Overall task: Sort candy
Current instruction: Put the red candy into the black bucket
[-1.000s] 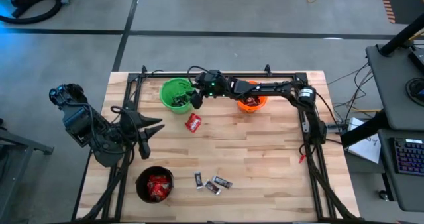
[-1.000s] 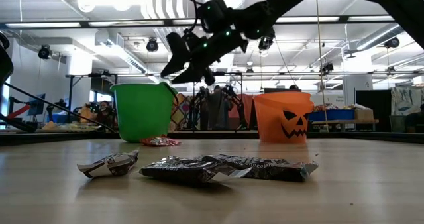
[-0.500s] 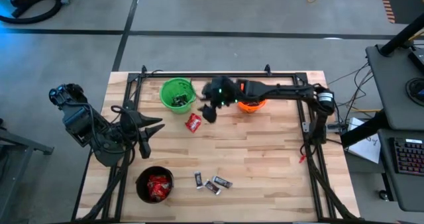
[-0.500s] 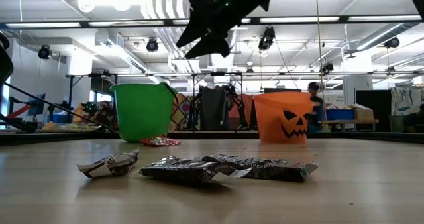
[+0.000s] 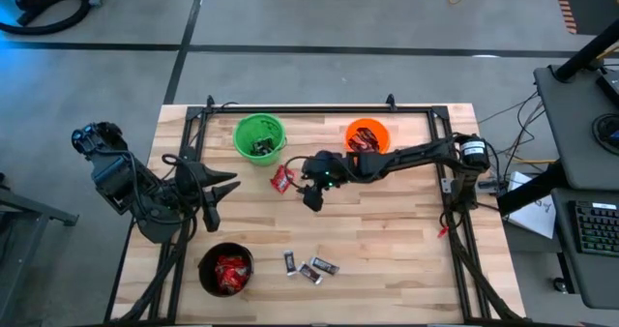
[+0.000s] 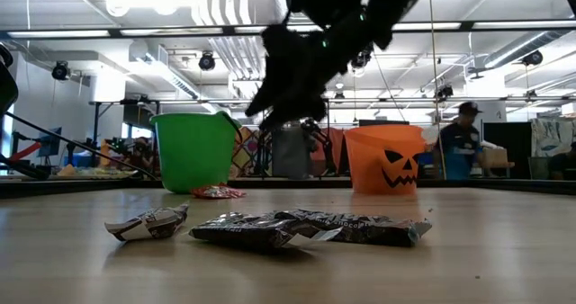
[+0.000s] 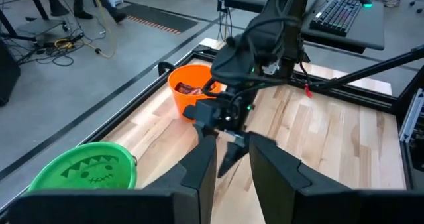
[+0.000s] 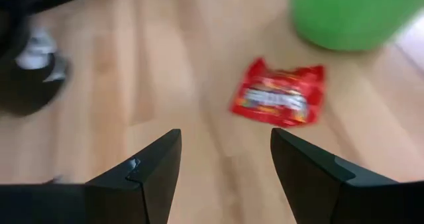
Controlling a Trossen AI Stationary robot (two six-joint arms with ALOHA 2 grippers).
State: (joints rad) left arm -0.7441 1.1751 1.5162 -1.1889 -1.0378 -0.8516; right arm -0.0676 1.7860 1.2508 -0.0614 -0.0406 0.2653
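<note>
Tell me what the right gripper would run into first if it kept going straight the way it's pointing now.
Most likely the red candy packet: it lies on the wooden table ahead of the right gripper, between its open jaws in the wrist view. The green bucket sits beyond it. Depth is hard to judge.

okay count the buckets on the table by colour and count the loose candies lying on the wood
Green bucket: 1
Orange bucket: 1
Black bucket: 1
Loose red packet: 1
Loose black-silver bars: 3
Total: 3 buckets, 4 loose candies
</note>
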